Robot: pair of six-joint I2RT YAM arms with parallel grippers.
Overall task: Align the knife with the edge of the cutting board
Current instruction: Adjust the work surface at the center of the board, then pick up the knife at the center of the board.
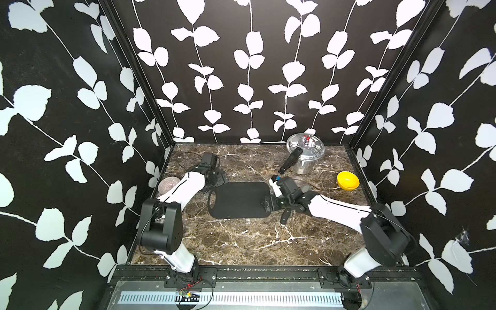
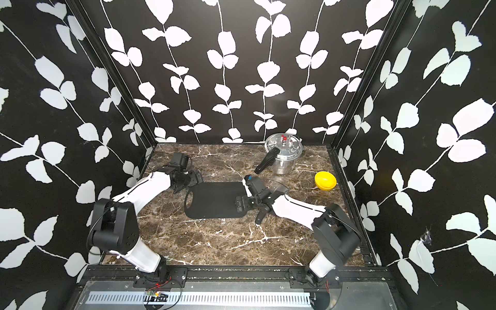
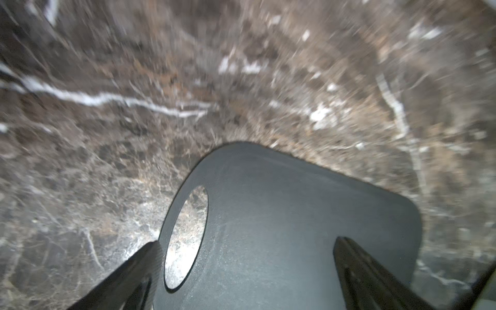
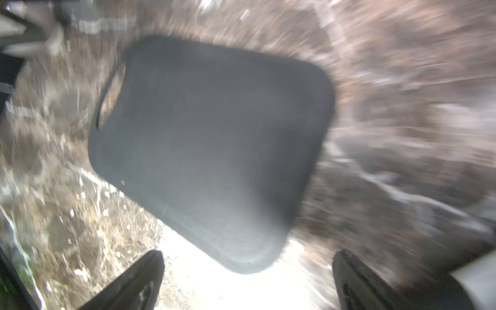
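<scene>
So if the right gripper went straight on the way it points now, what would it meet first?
Probably the cutting board: its rounded end lies just ahead of the open right gripper; its height above the board is unclear.

Lab robot booth dressed as a kitchen mock-up. Black leaf-print wallpaper walls point(image 1: 241, 67) box in a small marble-look desk point(image 1: 241, 241). The left arm point(image 1: 182, 189) and right arm point(image 1: 338, 209) are bolted to a black metal rail point(image 1: 268, 273) at the front edge, with loose wires and a slotted cable duct point(image 1: 241, 298) below it. Kitchen props on the desk: steel pot point(image 1: 304, 154), yellow bowl point(image 1: 347, 181), black cutting board point(image 1: 239, 200), and a knife point(image 1: 284, 218) mostly hidden under the right arm.
</scene>
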